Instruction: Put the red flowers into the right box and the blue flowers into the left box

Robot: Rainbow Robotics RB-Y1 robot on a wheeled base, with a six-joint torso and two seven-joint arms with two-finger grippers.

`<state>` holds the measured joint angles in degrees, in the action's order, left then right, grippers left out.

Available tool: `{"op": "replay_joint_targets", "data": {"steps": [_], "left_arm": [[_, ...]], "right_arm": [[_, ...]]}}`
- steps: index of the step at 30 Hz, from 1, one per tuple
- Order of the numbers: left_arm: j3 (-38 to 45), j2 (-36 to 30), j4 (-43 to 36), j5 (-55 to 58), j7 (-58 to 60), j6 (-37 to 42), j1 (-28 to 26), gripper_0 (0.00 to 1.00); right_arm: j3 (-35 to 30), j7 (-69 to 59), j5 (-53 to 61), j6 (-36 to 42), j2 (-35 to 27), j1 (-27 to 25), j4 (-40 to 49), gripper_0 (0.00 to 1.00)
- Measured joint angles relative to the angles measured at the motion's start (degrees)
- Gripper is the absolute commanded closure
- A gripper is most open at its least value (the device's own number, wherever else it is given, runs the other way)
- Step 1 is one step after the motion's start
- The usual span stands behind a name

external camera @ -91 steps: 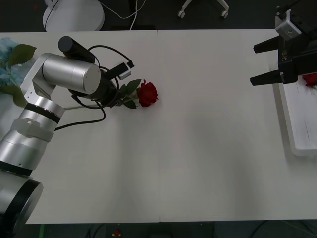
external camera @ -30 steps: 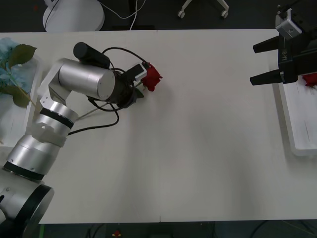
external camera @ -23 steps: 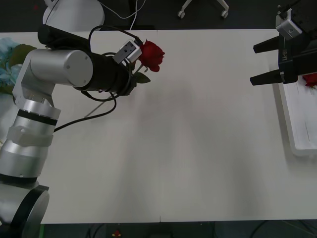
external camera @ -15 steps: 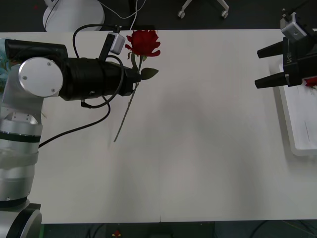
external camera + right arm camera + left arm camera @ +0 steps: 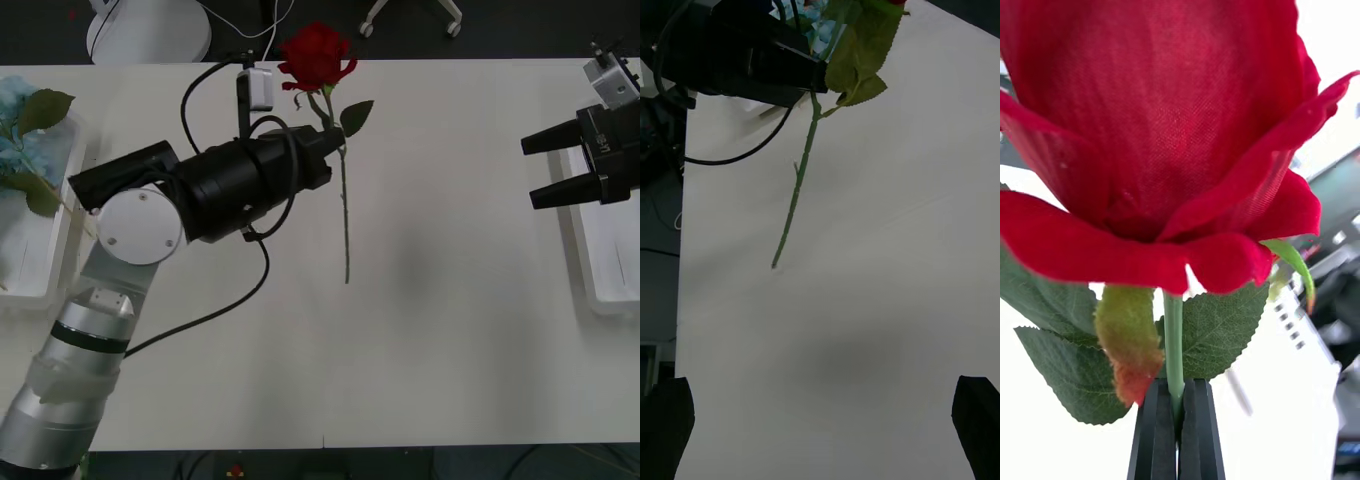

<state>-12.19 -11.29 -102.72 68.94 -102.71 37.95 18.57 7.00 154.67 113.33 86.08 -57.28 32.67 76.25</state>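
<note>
While the left gripper (image 5: 330, 150) pinches the rose (image 5: 318, 55) by its thin, light, bendable stem just under the bloom, above the table's (image 5: 400, 350) far edge, the right gripper (image 5: 545, 170) hangs open beside the right box (image 5: 600, 290).

The front view looks down from above the arms onto the white worktop (image 5: 450, 340), taking in both arms at once: the left hand (image 5: 335, 150) near the upper middle, the right hand (image 5: 535, 170) at the far-right edge.

The left wrist view sits just behind its own hand (image 5: 1178, 427) and looks along the closed fingers, very near the red flower (image 5: 1150, 135) pinched there by its stem.

The right wrist view looks from its own hand (image 5: 820, 427) across the worktop (image 5: 887, 300) toward the left arm (image 5: 745, 52), from well off.

The rose's stem (image 5: 796, 187) shows in all three views, and the worktop under it in the front and right wrist views.
</note>
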Motion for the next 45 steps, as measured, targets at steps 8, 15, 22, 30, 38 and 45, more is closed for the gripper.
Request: {"op": "replay_joint_targets", "data": {"steps": [8,15,22,30,38,45], "left_arm": [[-4.5,5.4,0.0,-0.1,10.6,-7.5,-0.1,1.00],[-4.5,7.9,0.0,-2.2,14.2,-7.9,-0.1,1.00],[-4.5,8.1,0.0,-3.3,15.5,-8.1,-0.1,1.00],[-4.5,8.1,0.0,-3.4,17.2,-8.1,-0.1,1.00],[-4.5,8.1,0.0,-3.4,17.2,-8.1,-0.1,1.00],[-4.5,8.1,0.0,-3.4,17.2,-8.1,-0.1,1.00]], "right_arm": [[0.3,0.0,-2.6,-1.1,1.6,-5.2,2.4,0.00],[0.3,0.0,-4.8,-3.6,7.4,-7.7,3.6,0.00],[0.3,0.0,-4.8,-3.5,11.2,-7.9,4.0,0.00],[1.2,0.0,-4.8,-3.2,14.1,-7.9,4.0,0.10],[6.4,0.0,-3.7,-5.1,14.3,-7.9,4.2,0.94],[6.4,0.0,-3.6,-5.4,15.1,-7.9,4.2,1.00]]}}
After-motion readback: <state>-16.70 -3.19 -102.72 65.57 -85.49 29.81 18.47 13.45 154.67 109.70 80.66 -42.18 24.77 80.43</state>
